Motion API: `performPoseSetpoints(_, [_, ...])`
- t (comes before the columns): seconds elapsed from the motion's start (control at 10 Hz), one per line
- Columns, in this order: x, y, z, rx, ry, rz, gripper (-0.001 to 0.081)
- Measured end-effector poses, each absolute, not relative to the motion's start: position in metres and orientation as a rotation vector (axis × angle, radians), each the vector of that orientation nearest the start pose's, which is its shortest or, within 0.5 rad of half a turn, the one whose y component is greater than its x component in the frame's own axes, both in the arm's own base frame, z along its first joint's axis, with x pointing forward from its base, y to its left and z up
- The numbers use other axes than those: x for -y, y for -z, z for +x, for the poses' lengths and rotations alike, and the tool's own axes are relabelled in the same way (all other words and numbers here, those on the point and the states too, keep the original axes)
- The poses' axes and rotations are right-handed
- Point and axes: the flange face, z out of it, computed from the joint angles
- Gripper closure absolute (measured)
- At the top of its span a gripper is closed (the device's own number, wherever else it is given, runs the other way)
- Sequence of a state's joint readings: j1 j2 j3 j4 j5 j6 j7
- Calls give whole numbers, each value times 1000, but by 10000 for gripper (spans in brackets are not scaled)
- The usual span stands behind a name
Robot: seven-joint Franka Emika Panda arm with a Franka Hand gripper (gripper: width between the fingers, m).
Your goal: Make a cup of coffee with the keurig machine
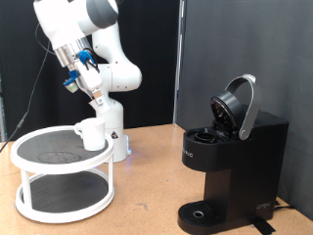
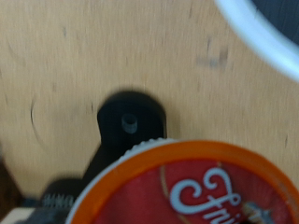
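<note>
exterior view: the keurig machine (image 1: 233,162) stands at the right on the wooden table (image 1: 147,211), lid tilted up and open. the cup (image 1: 91,133) sits on the top tier of a white round rack (image 1: 64,174) at the left. the gripper (image 1: 99,98) hangs just above the cup, its spread unclear here. wrist view shows a red-topped pod (image 2: 192,187) filling the foreground, apparently held between the fingers.

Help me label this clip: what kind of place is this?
Probably a robotics lab rather than a kitchen: the gripper hangs above a wooden table carrying only the keurig machine, the cup on a white two-tier stand, with black curtain behind.
</note>
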State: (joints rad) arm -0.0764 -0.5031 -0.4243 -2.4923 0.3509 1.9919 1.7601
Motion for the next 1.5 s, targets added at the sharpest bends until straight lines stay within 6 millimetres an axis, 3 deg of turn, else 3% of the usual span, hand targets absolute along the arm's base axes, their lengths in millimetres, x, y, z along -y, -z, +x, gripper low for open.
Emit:
performPoseSetpoints(0.5, [123,-486,386,-2370,-811,-1101,418])
performPoseSetpoints(0.8, [90,-496,413,-2424,-818,-1128,418])
performPoseSetpoints(1.0, [75,-496,432,-2472,-730,-1077,418])
performPoseSetpoints(1.3, [70,-499,433,-2435,-787,-1072,418])
performPoseSetpoints(1.5, [53,-509,439,-2404,-823,-1095,418])
